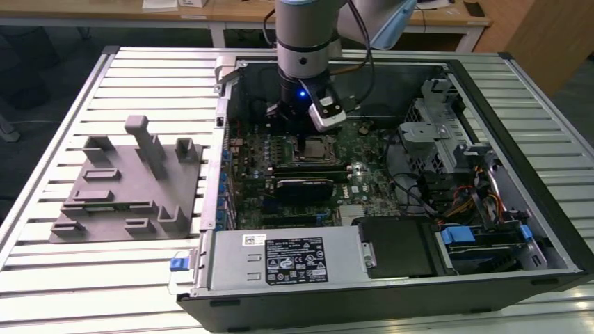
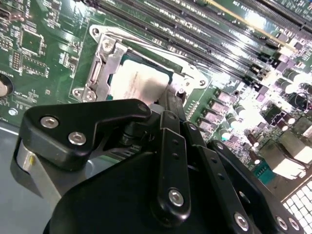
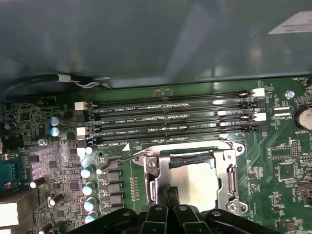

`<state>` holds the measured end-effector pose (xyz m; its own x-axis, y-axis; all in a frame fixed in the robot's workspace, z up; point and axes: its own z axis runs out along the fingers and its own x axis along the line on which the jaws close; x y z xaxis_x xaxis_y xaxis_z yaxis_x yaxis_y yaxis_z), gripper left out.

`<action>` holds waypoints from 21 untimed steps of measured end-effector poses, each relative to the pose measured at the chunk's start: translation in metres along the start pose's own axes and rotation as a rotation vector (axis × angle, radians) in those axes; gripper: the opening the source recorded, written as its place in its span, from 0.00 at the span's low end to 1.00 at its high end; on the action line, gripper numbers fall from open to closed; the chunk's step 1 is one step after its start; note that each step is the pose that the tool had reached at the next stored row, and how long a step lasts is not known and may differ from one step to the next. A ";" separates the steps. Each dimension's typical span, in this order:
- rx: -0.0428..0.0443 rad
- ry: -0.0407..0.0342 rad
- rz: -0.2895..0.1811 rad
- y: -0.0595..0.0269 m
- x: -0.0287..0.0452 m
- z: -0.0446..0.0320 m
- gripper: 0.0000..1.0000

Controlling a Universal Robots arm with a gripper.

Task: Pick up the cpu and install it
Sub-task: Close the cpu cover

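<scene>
**A:** Where is the gripper (image 1: pixel 295 131)?

**B:** Upper middle of the exterior view. It hangs from the arm (image 1: pixel 307 35) straight down into the opened computer case (image 1: pixel 519 139), low over the green motherboard (image 1: pixel 371 184).

**A:** How far apart are its fingers (image 3: pixel 165 195)?

**B:** Drawn together. In the first wrist view the two black fingers run side by side with no more than a hairline seam between them. In the second wrist view they narrow into what looks like a single slim bar.

**A:** Is anything caught in them?

**B:** No, nothing sits between the fingers.

**A:** And the cpu (image 3: pixel 195 181)?

**B:** It lies flat in the socket (image 3: pixel 229 168) with its pale metal top facing up and the socket's silvery bracket framing it. In the exterior view it is the light square near the middle of the frame, just beside the gripper on the exterior view's right.

**A:** Does the gripper touch it?

**B:** In both wrist views the tips end right at one edge of the cpu. I cannot tell whether they press on it or hang just above it.

**A:** What lies around the socket?

**B:** Long dark memory slots (image 3: pixel 170 119) run in rows just beside it. At the exterior view's left, a grey fixture block (image 1: pixel 130 188) rests on the slatted table (image 1: pixel 55 278), outside the case and well apart from the gripper.
</scene>
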<state>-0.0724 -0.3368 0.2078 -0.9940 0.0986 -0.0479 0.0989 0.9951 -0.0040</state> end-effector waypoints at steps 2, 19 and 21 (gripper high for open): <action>-0.0059 0.0005 0.000 -0.0001 0.0014 0.0012 0.11; -0.0335 0.0034 -0.002 -0.0012 0.0068 0.0065 0.11; -0.0336 0.0035 -0.002 -0.0011 0.0066 0.0067 0.11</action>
<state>-0.0787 -0.3373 0.2007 -0.9943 0.0966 -0.0444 0.0953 0.9950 0.0295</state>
